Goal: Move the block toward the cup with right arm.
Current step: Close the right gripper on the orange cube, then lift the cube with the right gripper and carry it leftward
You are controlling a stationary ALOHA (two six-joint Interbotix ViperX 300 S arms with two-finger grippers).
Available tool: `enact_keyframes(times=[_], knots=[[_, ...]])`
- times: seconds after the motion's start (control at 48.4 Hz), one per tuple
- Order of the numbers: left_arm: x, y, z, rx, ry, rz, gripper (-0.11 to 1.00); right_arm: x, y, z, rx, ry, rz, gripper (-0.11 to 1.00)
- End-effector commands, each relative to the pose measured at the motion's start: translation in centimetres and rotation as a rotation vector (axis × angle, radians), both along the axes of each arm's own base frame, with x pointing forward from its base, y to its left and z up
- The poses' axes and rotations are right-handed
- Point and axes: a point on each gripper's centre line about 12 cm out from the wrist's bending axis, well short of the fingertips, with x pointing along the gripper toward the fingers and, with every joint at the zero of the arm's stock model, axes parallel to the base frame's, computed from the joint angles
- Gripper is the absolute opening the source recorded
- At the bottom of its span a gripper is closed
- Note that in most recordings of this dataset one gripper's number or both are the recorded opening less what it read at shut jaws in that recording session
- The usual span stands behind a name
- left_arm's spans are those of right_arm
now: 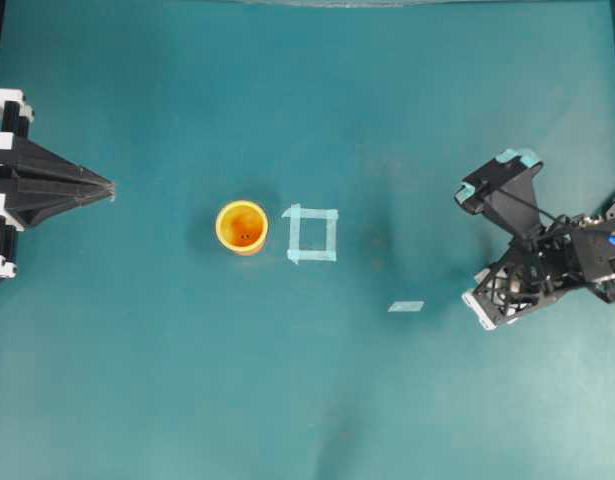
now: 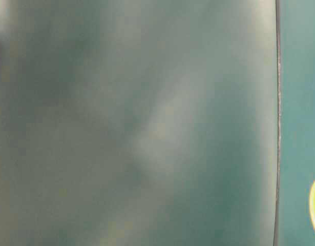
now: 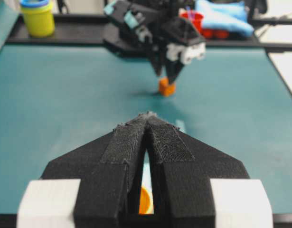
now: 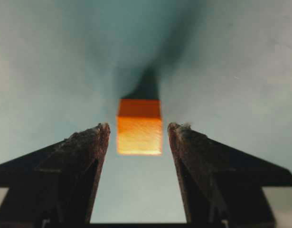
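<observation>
The block (image 4: 139, 128), a small orange cube, lies on the teal table between the fingertips of my right gripper (image 4: 138, 128). That gripper is open, with a thin gap on each side of the cube. From the left wrist view the block (image 3: 166, 87) sits under the right gripper (image 3: 167, 78), which points straight down. Overhead, the right arm (image 1: 532, 250) covers the block. The yellow-orange cup (image 1: 241, 227) stands upright left of centre. My left gripper (image 1: 109, 188) is shut and empty at the left edge, its tips (image 3: 146, 115) aimed across the table.
A pale blue tape square (image 1: 312, 234) lies just right of the cup, and a tape strip (image 1: 406, 306) lies nearer the right arm. Beyond the table's far edge stand a yellow container (image 3: 37, 16) and red and blue items (image 3: 217, 19). The table-level view is mostly blur.
</observation>
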Motion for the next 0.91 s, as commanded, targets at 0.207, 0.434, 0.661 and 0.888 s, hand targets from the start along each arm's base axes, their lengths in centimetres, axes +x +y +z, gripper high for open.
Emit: enact_keyframes(times=[0.207, 0.434, 0.661, 0.888], knots=[[0.3, -0.1, 1.0, 0.003, -0.023, -0.004, 0.00, -0.3, 0.3, -0.8, 0.001, -0.006, 0.013, 0.57], [0.3, -0.1, 1.0, 0.003, -0.023, -0.004, 0.00, -0.2, 0.1, -0.8, -0.018, -0.009, 0.031, 0.56], [0.3, -0.1, 1.0, 0.003, -0.025, -0.004, 0.00, -0.1, 0.1, -0.7, -0.022, -0.016, 0.037, 0.47], [0.3, -0.1, 1.0, 0.000, -0.025, -0.003, 0.00, 0.8, 0.1, 1.3, -0.032, -0.088, 0.067, 0.40]])
